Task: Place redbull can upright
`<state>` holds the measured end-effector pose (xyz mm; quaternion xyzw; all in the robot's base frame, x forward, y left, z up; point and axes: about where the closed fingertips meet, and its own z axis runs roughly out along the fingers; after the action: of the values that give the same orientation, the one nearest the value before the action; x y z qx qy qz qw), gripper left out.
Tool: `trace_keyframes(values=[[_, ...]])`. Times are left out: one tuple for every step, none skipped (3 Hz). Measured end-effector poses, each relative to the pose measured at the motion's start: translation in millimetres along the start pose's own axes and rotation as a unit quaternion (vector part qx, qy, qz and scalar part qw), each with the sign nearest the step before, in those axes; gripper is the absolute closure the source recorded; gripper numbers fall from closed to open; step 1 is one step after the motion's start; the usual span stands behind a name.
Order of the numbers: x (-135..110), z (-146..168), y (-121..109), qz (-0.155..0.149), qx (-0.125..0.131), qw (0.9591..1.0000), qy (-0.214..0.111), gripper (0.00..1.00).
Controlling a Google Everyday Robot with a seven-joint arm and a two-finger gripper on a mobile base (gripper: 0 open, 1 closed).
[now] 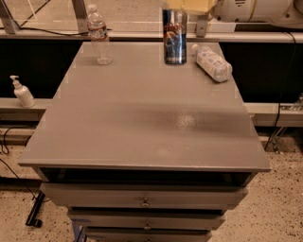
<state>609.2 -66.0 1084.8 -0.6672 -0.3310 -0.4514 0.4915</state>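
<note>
Redbull can (174, 38) is finished in dark blue and silver, with a red logo patch. Gripper (187, 5) is seen in pale cream-yellow, located directly over the can's top at the upper frame edge; arm shell (255, 10) is white. Table top (142, 123) is plain matte grey, crossed by a darker band. Drawers (142, 196) are matched in grey. Water bottle (98, 35) is clear, red-banded label. Lying bottle (213, 63) is white-labelled. Pump dispenser (21, 92) is white. Floor (279, 208) is speckled beige.

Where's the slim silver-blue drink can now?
The silver-blue can is above the far part of the grey table, between the upright clear water bottle and the lying white-labelled bottle, held in the gripper.
</note>
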Motion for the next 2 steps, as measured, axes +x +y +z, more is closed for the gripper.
trace_keyframes(values=[[-11, -1, -13, -0.076, 0.043, 0.9961, -0.008, 1.00], [-31, -12, -21, -0.146, 0.067, 0.9868, -0.014, 1.00]])
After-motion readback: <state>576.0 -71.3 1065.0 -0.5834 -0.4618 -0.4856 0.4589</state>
